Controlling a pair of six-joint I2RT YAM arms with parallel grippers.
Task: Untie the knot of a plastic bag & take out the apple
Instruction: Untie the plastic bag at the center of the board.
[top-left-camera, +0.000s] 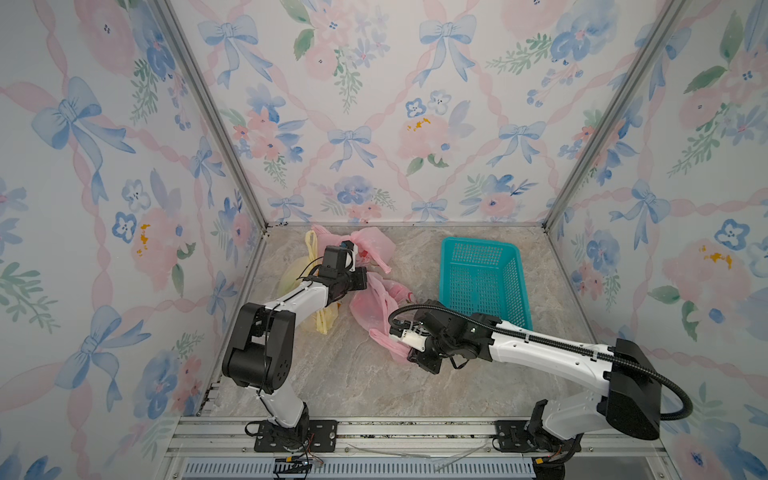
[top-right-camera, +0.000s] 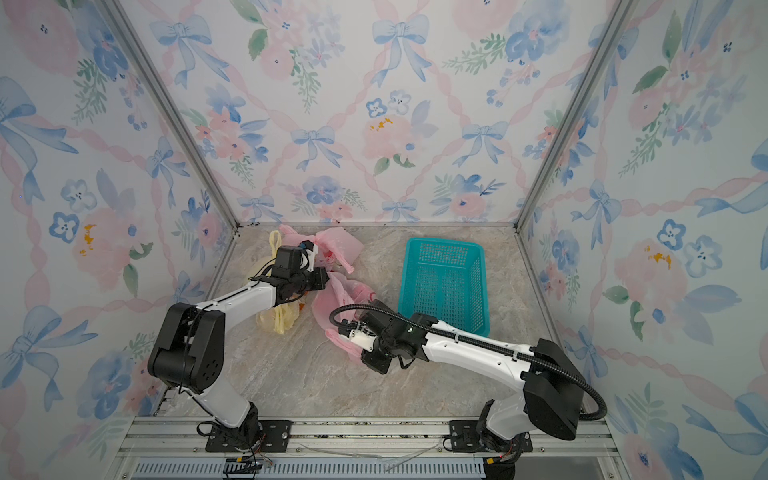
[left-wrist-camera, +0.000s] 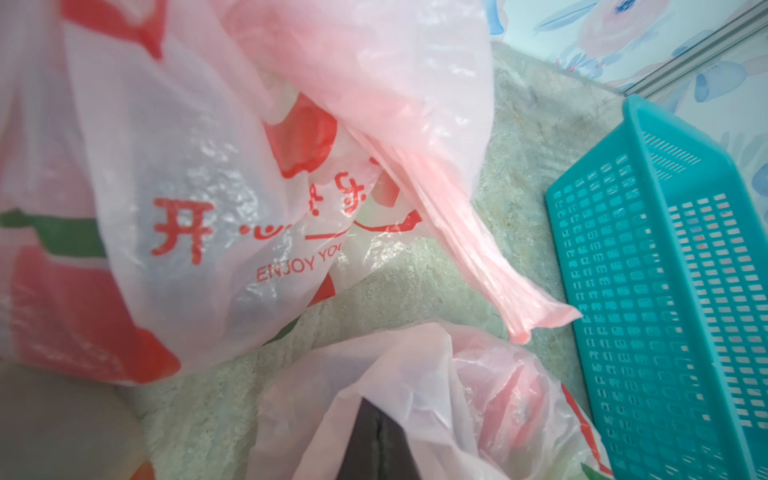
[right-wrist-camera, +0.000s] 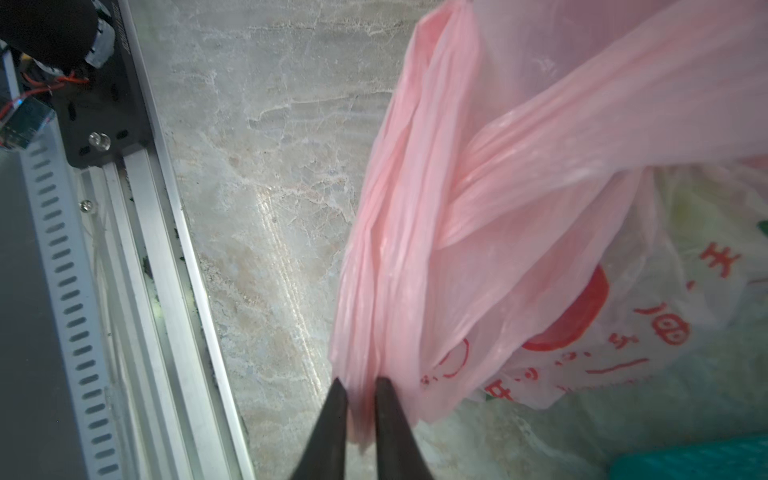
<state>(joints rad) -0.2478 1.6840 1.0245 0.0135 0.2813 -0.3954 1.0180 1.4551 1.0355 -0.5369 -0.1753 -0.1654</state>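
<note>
- My left gripper (left-wrist-camera: 376, 440), low centre of its wrist view, is clamped fully closed on film of the near pink bag (top-left-camera: 376, 309), mid-floor in a top view; I am about to let go.
- My right gripper (right-wrist-camera: 360, 399), bottom centre of its wrist view, has its jaws narrowly apart around the bag's twisted handle (right-wrist-camera: 386, 249); I should draw it out slowly, away from the left.
- The apple is hidden; I cannot place it.
- The teal basket (top-left-camera: 482, 245) waits right of centre.
</note>
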